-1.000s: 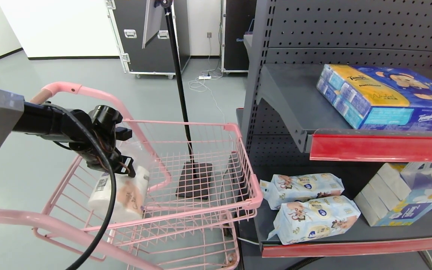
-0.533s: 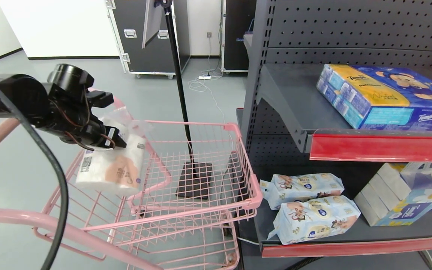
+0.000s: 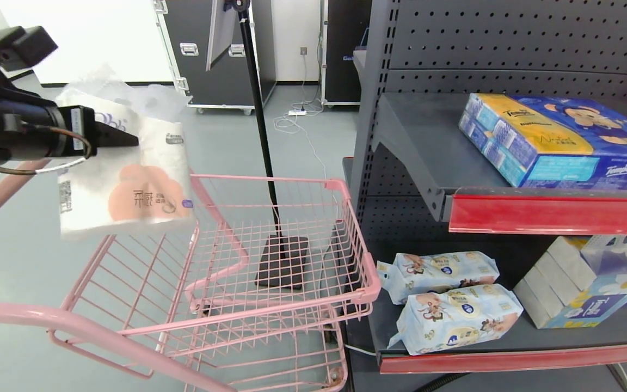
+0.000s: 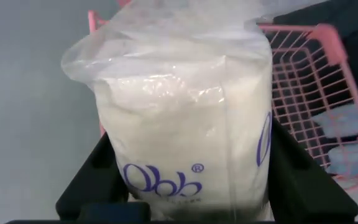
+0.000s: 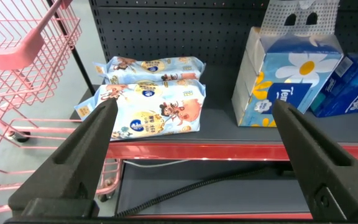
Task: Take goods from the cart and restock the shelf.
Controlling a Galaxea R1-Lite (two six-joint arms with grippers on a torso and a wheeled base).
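My left gripper is shut on a white tissue pack in clear plastic, held high above the left side of the pink cart. In the left wrist view the pack sits between both black fingers. The grey shelf stands right of the cart. My right gripper is open with nothing in it, in front of the lower shelf, facing two wet-wipe packs.
A large blue tissue pack lies on the upper shelf. Two wet-wipe packs and a bundle of tissue boxes fill the lower shelf. A black stand pole rises behind the cart. Black cases stand at the back.
My left gripper has lifted the tissue pack up out of the cart basket and carried it higher and to the left. The cart and shelf goods have not moved.
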